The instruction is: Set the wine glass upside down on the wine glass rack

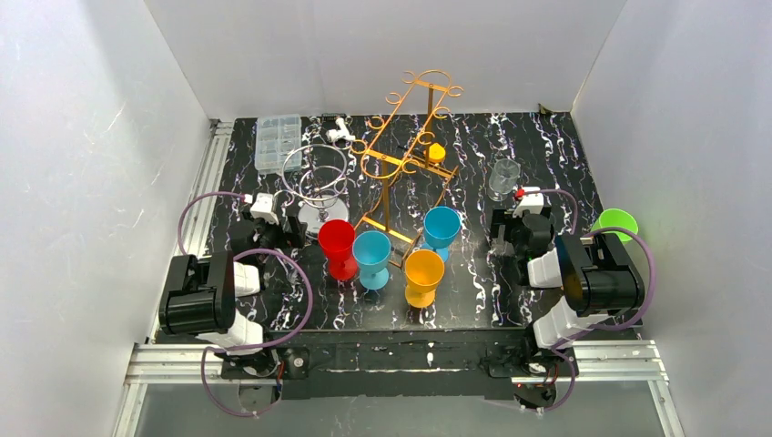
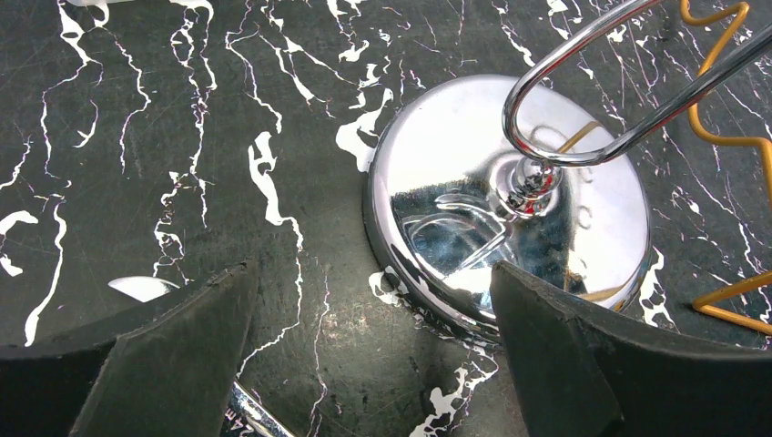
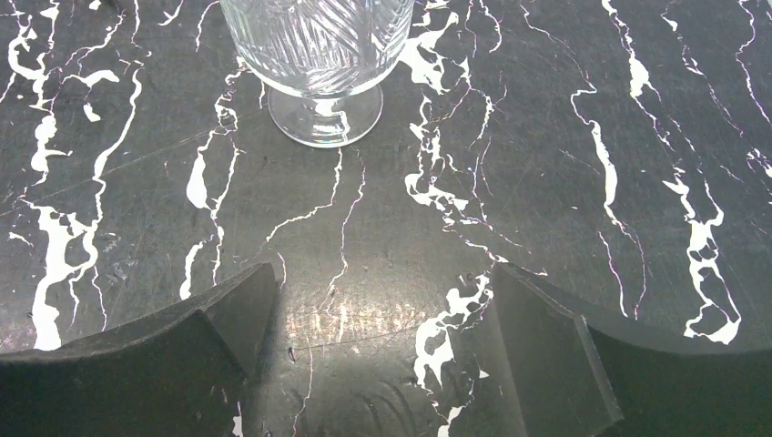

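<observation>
Black marble-look table top with white veins (image 1: 555,146) fills the floor between white walls. Standing upright from its centre toward 12 o'clock is the orange wire wine glass rack with curled tips (image 1: 408,157), and no glass hangs on it. At 10 o'clock from the centre stands a chrome wire stand on a round mirrored base (image 1: 318,189). The left gripper (image 2: 373,305) sits low at that base's 8 o'clock side with its dark fingers spread wide and nothing between them; the base's near rim lies just ahead of the right-hand finger. The right gripper (image 3: 382,300) rests at 3 o'clock from the centre, fingers likewise wide apart over bare table, empty. A clear plastic compartment box (image 1: 278,142) lies at 11 o'clock near the back edge. Four plastic wine glasses stand upright at the rack's 6 o'clock foot: the red wine glass (image 1: 337,248) and light blue wine glass (image 1: 371,258) just beside each other, the orange wine glass (image 1: 423,276) nearest the arms, and the darker blue wine glass (image 1: 441,228) at its 1 o'clock. A green plastic cup (image 1: 615,222) shows at the 3 o'clock edge behind the right arm. The clear cut-glass goblet (image 3: 319,55) stands upright on its foot at 2 o'clock, straight ahead of the right gripper and apart from it. A small yellow piece (image 1: 437,153) sits by the rack, and a small white object (image 1: 339,134) lies at 12 o'clock.
</observation>
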Controlling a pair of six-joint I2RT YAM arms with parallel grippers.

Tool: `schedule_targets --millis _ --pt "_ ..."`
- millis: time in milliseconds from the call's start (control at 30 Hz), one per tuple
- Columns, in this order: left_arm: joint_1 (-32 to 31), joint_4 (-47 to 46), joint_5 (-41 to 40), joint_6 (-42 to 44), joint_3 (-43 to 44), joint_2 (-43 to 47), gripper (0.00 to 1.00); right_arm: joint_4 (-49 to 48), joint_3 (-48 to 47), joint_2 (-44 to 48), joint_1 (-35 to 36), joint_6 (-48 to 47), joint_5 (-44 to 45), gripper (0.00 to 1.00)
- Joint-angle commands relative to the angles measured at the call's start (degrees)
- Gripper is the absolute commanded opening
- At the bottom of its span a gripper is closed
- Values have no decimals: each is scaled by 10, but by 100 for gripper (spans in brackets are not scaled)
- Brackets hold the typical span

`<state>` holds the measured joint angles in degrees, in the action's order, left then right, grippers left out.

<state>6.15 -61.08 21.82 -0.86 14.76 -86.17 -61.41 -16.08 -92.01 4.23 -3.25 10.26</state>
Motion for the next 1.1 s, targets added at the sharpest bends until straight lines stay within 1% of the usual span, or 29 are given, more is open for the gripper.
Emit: schedule_targets --millis 0,133,167,233,267,333,367,433,467,500,533,567,600,667,700,800,867,967,1000,1067 --pt "-1 0 -3 6 12 6 99 -15 -15 -1 -1 3 0 100" --pt "-1 1 6 6 13 5 99 1 -26 15 -1 5 9 100" --pt "-2 1 7 6 14 4 99 34 -42 27 -1 7 20 100" --pt "-1 0 14 21 13 8 99 133 -83 57 -1 21 52 100" --pt "4 -1 26 16 10 14 99 161 -94 74 -1 24 58 100" --pt "18 -2 36 13 3 26 99 164 -88 110 -1 26 51 100" --pt "20 -17 37 13 -3 24 99 143 -79 128 -1 28 44 100" --pt "21 -30 32 -6 -5 23 99 133 -74 156 -1 74 34 100" --pt "23 -25 25 -13 -2 31 99 145 -82 164 -1 106 41 100" --pt "26 19 31 -18 14 54 99 174 -98 168 -1 161 69 100" --pt "28 90 31 -18 40 81 99 223 -120 170 -2 212 100 100" --pt "28 181 29 -16 80 108 99 286 -152 171 -3 230 96 100" --pt "28 240 31 -17 119 129 99 338 -186 166 -3 232 72 100" --pt "30 269 33 -19 145 173 99 444 -248 154 -3 228 47 100" --pt "30 286 42 -20 157 193 99 480 -278 146 -3 226 51 100" --pt "29 391 59 -26 214 237 99 589 -357 133 -6 278 53 100" --pt "30 474 54 -29 263 253 99 637 -390 136 -13 307 18 100" --pt "31 597 42 -25 347 258 99 646 -412 145 -16 313 -73 100" --pt "31 656 43 -22 383 253 99 662 -421 149 -15 311 -86 100" --pt "31 752 37 -20 449 237 99 690 -430 166 -8 308 -82 100"
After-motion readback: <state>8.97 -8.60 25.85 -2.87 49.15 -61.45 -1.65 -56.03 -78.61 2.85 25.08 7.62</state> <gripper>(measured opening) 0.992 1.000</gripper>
